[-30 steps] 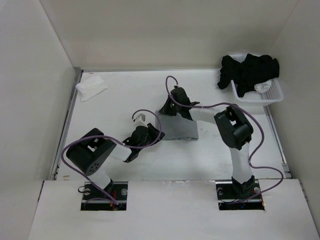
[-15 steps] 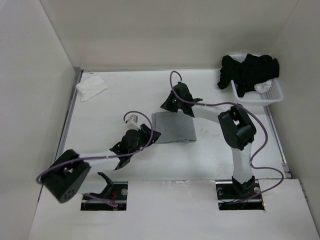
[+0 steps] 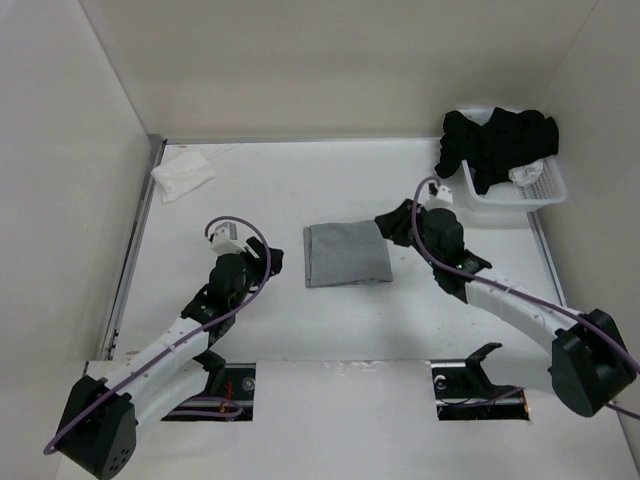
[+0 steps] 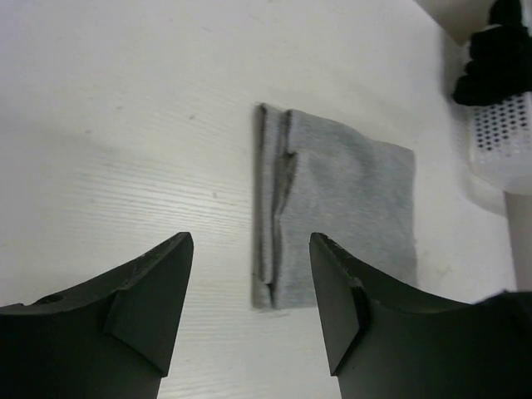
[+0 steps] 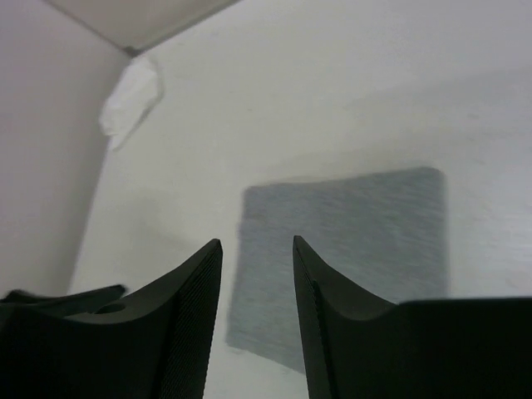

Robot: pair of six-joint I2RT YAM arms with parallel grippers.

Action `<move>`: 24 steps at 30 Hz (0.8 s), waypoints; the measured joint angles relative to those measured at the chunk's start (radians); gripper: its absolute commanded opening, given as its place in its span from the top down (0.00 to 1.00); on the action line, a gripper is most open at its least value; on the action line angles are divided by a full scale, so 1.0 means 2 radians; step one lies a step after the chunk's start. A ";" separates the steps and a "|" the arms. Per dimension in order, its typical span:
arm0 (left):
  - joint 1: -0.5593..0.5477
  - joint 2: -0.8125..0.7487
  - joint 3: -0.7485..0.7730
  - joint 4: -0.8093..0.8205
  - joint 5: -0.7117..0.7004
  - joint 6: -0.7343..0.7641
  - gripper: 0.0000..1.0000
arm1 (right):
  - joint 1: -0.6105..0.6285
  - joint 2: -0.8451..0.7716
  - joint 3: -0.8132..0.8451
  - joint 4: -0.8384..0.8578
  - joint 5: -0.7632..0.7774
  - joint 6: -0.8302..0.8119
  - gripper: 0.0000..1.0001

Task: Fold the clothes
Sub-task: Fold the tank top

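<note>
The grey clothes (image 3: pixel 346 254) lie folded into a flat rectangle in the middle of the table, also seen in the left wrist view (image 4: pixel 349 208) and the right wrist view (image 5: pixel 349 241). My left gripper (image 3: pixel 268 262) hovers just left of the clothes, open and empty (image 4: pixel 249 266). My right gripper (image 3: pixel 392 226) sits just off their right far corner, open with nothing between its fingers (image 5: pixel 256 266). Neither gripper touches the fabric.
A white basket (image 3: pixel 515 190) heaped with black garments (image 3: pixel 495 140) stands at the back right. A small white cloth (image 3: pixel 182 176) lies at the back left. Walls enclose the table on three sides.
Both grippers have let go of the grey clothes, opened and pulled back, left arm to the left, right arm to the right. The clothes now lie flat and folded.
</note>
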 measured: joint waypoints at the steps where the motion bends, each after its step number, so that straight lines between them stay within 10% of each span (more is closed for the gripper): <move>1: 0.009 -0.002 0.000 -0.012 -0.001 0.003 0.41 | -0.008 -0.011 -0.023 0.000 0.014 -0.003 0.53; 24: 0.060 0.093 0.028 -0.060 0.001 0.031 0.42 | -0.118 -0.052 -0.150 0.048 0.099 0.025 0.52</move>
